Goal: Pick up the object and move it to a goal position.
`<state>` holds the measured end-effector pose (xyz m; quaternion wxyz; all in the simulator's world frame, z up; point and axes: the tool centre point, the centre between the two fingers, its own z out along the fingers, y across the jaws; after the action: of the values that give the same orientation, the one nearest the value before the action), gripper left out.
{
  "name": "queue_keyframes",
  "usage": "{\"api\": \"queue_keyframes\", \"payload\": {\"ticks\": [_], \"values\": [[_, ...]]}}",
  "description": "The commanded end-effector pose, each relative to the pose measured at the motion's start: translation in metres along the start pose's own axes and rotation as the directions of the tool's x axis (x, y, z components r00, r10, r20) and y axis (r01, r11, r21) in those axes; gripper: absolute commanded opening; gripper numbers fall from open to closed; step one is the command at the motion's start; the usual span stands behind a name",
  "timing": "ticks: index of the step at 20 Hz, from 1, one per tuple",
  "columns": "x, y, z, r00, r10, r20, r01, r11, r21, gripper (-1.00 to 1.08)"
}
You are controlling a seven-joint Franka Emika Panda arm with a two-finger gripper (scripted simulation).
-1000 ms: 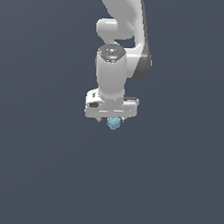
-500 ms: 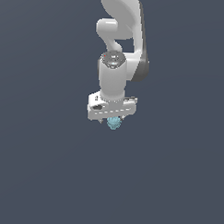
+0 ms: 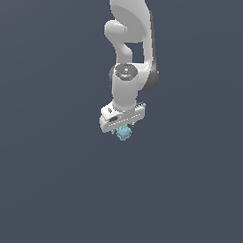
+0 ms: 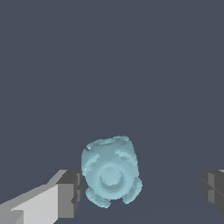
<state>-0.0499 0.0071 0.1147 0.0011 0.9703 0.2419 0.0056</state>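
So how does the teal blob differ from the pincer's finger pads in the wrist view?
The blob is light teal and rounded with bumps; the finger pads are dark grey, flat-faced blocks. The blob is a single piece sitting between them, while the pads are a pair set apart, one close beside the blob, the other standing well clear. So the pincer looks open around it. Both appear at about the same level in the frame.

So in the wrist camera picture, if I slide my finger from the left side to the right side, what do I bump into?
One grey finger pad → the bumpy teal-blue blob → the other grey finger pad.
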Motion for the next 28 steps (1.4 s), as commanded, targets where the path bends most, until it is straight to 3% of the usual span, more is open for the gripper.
{"api": "queue_keyframes", "payload": {"ticks": [1,11,19,28], "values": [[-0.007,-0.006,0.008,0.998,-0.061,0.003,0.061,0.998,0.001,1.0],[-0.023,-0.019,0.024,0.982,-0.189,0.009,0.189,0.982,0.006,1.0],[-0.024,-0.02,0.03,0.981,-0.192,0.009,0.192,0.981,0.007,1.0],[-0.025,-0.021,0.068,0.981,-0.196,0.009,0.196,0.981,0.007,1.0]]}}
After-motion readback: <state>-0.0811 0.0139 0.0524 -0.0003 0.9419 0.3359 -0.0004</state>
